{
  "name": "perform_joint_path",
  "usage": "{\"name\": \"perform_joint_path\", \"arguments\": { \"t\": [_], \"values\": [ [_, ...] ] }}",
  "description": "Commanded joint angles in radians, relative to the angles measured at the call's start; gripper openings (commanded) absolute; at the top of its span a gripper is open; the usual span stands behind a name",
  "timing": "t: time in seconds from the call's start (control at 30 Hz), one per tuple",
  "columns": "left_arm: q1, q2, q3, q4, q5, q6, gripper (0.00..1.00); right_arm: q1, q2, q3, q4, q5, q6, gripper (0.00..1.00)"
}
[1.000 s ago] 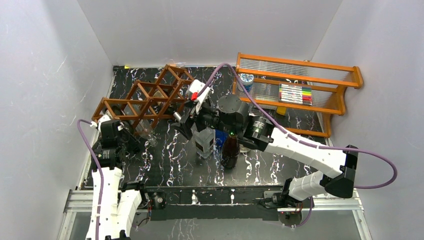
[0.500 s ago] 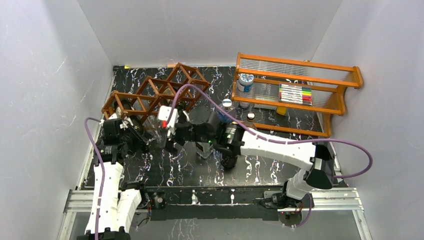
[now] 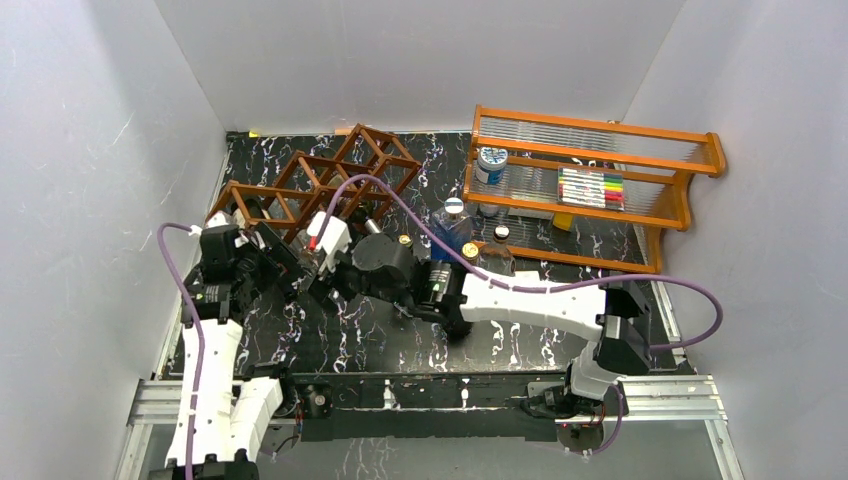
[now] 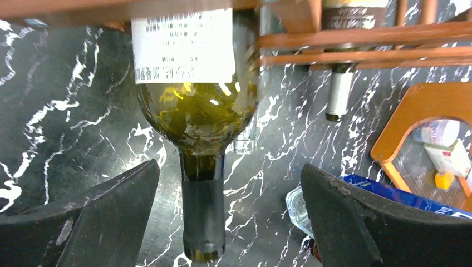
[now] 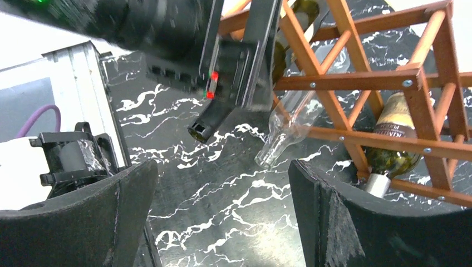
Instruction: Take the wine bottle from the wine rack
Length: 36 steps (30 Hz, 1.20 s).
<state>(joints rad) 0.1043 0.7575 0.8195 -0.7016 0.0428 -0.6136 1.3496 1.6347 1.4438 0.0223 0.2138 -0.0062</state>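
The wine rack (image 3: 320, 180) stands at the back left, a dark reddish-brown lattice (image 4: 362, 47). A green wine bottle (image 4: 197, 108) with a white label lies in a low cell, its dark-capped neck pointing out over the table. My left gripper (image 4: 231, 167) is open, and the neck lies between its fingers without touching either. The right wrist view shows that neck (image 5: 207, 123) poking out below the left gripper's fingers (image 5: 261, 50). My right gripper (image 5: 222, 167) is open and holds nothing, over the table just in front of the rack (image 5: 356, 83).
The rack also holds a clear bottle (image 5: 295, 119) and a white-capped bottle (image 5: 389, 150). The orange shelf unit (image 3: 600, 165) with markers (image 3: 590, 188) is at the back right. A plastic bottle (image 3: 452, 222) and a dark bottle (image 3: 458, 318) stand by the right arm.
The right arm has swung left, bringing its gripper in front of the rack beside the left one. The rack has shifted a little towards the back. The left gripper now stands open round the neck.
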Motion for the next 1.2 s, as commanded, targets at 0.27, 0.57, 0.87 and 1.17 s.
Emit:
{"name": "perform_joint_path", "arguments": {
  "t": [0.27,0.57,0.87,1.17],
  "values": [
    [-0.002,0.259,0.562,-0.127,-0.48,0.171,0.98,0.099,0.181,0.139,0.032,0.275,0.094,0.98],
    [0.0,0.391,0.624,-0.037,-0.36,0.261,0.98,0.096,0.471,0.441,0.035,0.426,0.076,0.98],
    [0.0,0.325,0.573,-0.054,-0.463,0.349,0.98,0.08,0.695,0.654,-0.025,0.52,0.11,0.9],
    [0.002,0.392,0.497,-0.008,-0.405,0.335,0.98,0.077,0.748,0.708,-0.029,0.568,0.108,0.5]
  ]
}}
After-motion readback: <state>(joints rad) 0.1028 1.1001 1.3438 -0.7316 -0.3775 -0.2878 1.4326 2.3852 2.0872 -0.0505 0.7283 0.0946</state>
